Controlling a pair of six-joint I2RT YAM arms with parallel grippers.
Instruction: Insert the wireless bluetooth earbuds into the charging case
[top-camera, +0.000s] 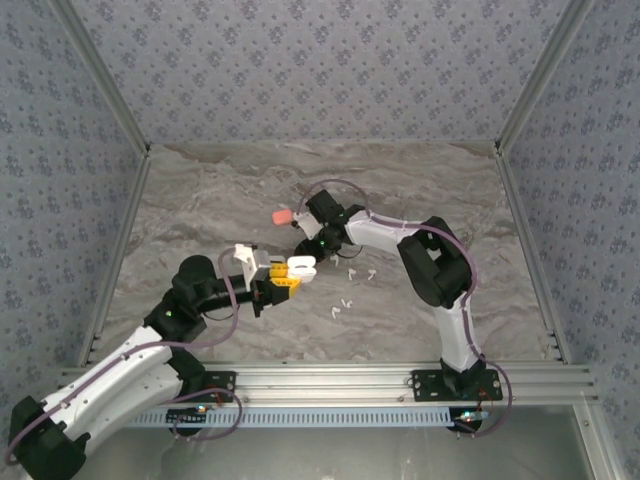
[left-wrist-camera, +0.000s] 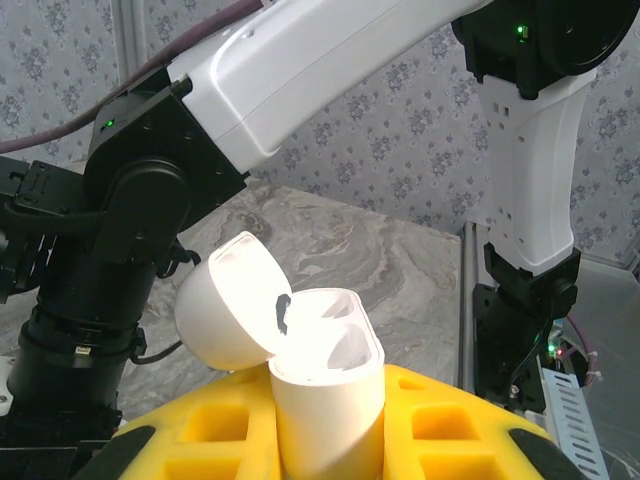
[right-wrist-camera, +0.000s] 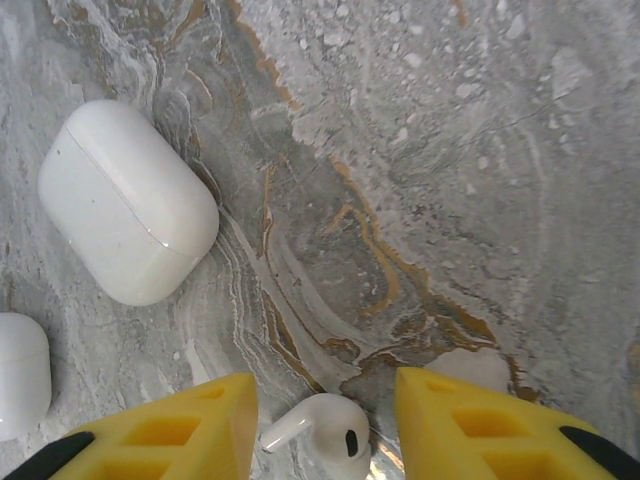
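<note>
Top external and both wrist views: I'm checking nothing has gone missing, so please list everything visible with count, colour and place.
marbled grey table: one, beneath everything.
open rounded plastic charging case: one, white, lid hinged back, gripped by the left hand.
closed rounded plastic cases: two, white, on the table near the right hand, one cut by the frame.
small stemmed earbuds: about five, white, loose on the table; another white one between the right hand's fingers.
coral-red rounded item: one, on the table by the right hand; too small to identify.
left hand: yellow fingers, shut on the open case.
right hand: yellow fingers, open around that earbud.
</note>
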